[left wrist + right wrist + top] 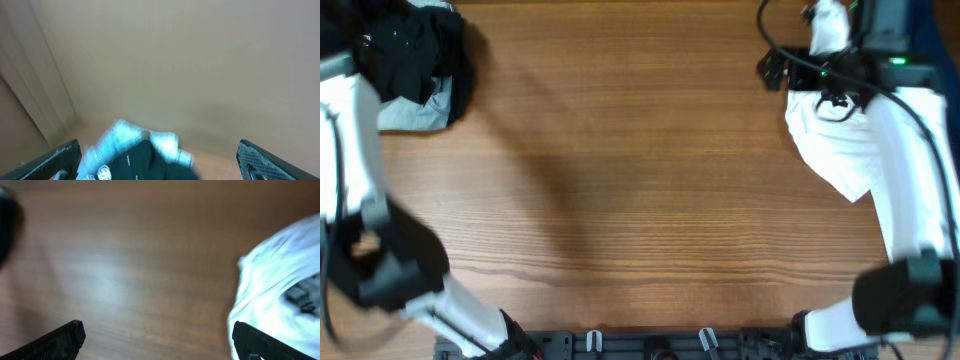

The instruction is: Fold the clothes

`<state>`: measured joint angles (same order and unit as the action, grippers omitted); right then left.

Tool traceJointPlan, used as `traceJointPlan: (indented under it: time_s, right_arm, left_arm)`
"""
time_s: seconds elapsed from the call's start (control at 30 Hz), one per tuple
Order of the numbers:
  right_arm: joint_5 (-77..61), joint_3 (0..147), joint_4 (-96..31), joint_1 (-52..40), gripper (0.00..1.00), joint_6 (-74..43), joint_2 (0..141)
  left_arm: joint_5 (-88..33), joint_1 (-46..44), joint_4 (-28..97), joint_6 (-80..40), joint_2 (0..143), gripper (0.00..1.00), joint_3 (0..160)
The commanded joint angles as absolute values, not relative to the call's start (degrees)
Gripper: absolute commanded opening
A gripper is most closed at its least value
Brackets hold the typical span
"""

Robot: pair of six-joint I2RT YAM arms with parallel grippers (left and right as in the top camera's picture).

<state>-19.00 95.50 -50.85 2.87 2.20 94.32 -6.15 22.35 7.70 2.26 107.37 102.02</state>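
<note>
A crumpled black fabric garment [420, 50] lies bunched at the far left corner of the brown wooden surface [640, 190], resting on a pale grey piece of cloth [415, 112] that shows at its near edge. A white fabric tee [840, 150] with dark print lies at the far right, partly under the right arm. The left gripper [157, 152] hangs over the black garment with its fingers spread wide. The right gripper [157, 330] is also spread apart over bare wood, just left of the white tee. Both wrist views are blurred.
</note>
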Motion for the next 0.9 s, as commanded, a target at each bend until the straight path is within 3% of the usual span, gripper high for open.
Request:
traceJointPlan:
  time_s: [0.0,0.13,0.3,0.6,0.73,0.87]
  right_arm:
    - [-17.9,102.5,-53.7,2.4,1.00,3.9,83.8]
    - [-19.1,103.1,-53.7,2.4,1.00,-4.7,72.5]
    - [-19.0,103.1,-53.7,2.4,1.00,-5.1,63.9]
    - [-16.4,100.2,-54.3,2.1,1.00,-3.0,58.8]
    - [-14.1,81.8,-40.1,2.1,1.00,-3.0,49.6]
    - [-13.9,48.4,-11.2,2.1,1.00,-8.2,35.1]
  left_arm:
    - [-7.0,22.3,8.2,2.5,98.5,1.00,102.8]
    - [-7.0,22.3,8.2,2.5,95.2,1.00,102.8]
    - [-7.0,22.3,11.7,2.5,95.4,1.00,102.8]
    - [-7.0,22.3,41.0,2.5,95.4,1.00,102.8]
    - [-7.0,22.3,51.0,2.5,95.4,1.00,102.8]
    - [-7.0,22.3,54.5,2.5,95.4,1.00,102.8]
